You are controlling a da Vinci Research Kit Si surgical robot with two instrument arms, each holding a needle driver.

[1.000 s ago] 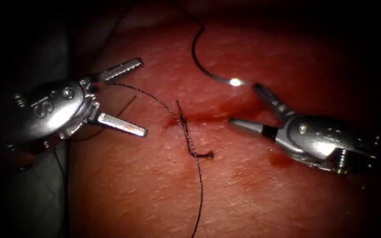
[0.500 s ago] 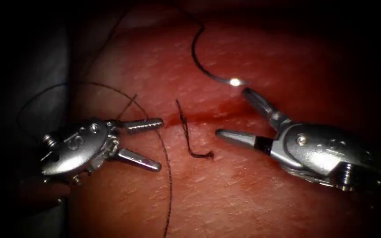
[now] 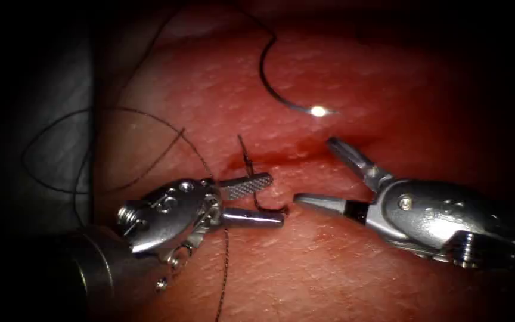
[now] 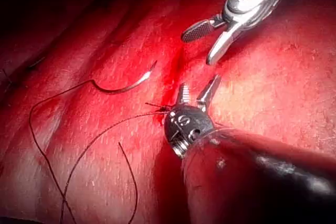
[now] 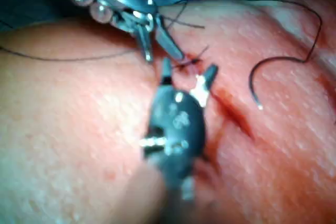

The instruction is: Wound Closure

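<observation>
My left tool (image 3: 275, 200) has come down and in from the left edge of the tissue (image 3: 341, 274) over the last second, and now its jaws are spread around the short thread tail (image 3: 256, 194) at the knot, one jaw above it and one below, pinching nothing. My right tool (image 3: 312, 173) has eased toward the cut (image 3: 281, 158) from the right; its jaws are also spread and empty, the tips just beside the knot. The needle (image 3: 272, 83) lies free on the tissue, above the cut and well apart from both tools, not in the tissue; in the right wrist view I see it (image 5: 262, 74) resting on the surface with its thread (image 3: 144, 122) trailing off to the left in a loose loop. I judge that both tools are converging on the stitch rather than the needle, so the tail is within reach of a grasp.
</observation>
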